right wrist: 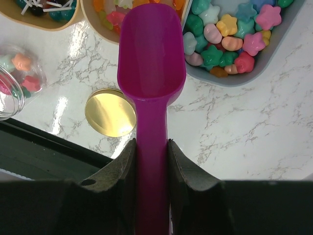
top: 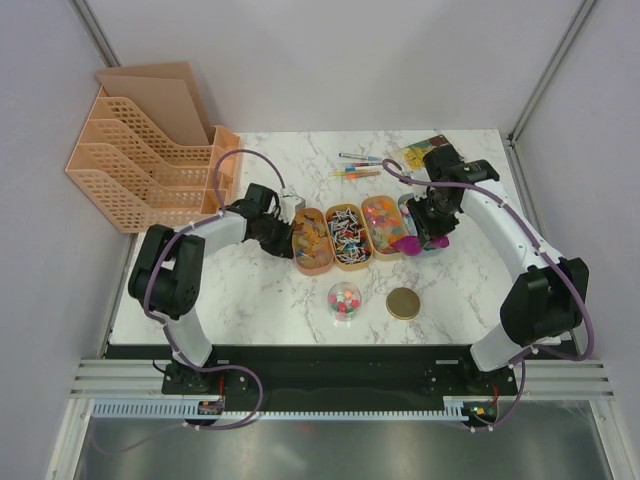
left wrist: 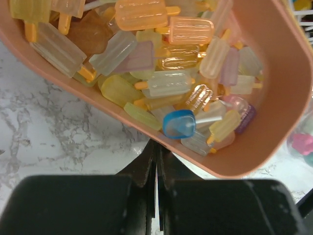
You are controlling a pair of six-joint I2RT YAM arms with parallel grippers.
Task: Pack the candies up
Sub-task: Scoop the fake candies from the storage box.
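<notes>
Four trays of candies stand in a row mid-table: yellow-orange gummies (top: 312, 242), wrapped dark, white and red ones (top: 349, 236), orange mixed bits (top: 382, 225), and pastel pieces (right wrist: 230, 34) in a grey tray (right wrist: 276, 51). My left gripper (top: 284, 230) is shut and empty, its tips (left wrist: 157, 147) against the outer wall of the gummy tray (left wrist: 274, 147). My right gripper (right wrist: 152, 144) is shut on the handle of an empty purple scoop (right wrist: 151, 54), which hovers between the mixed-bits tray and the grey tray. A small clear jar (top: 344, 300) holds a few candies.
A gold lid (top: 404, 303) lies right of the jar, near the front edge; it also shows in the right wrist view (right wrist: 110, 111). Thin coloured pens (top: 358, 166) and a candy bag (top: 425, 152) lie at the back. An orange file rack (top: 140, 160) stands back left.
</notes>
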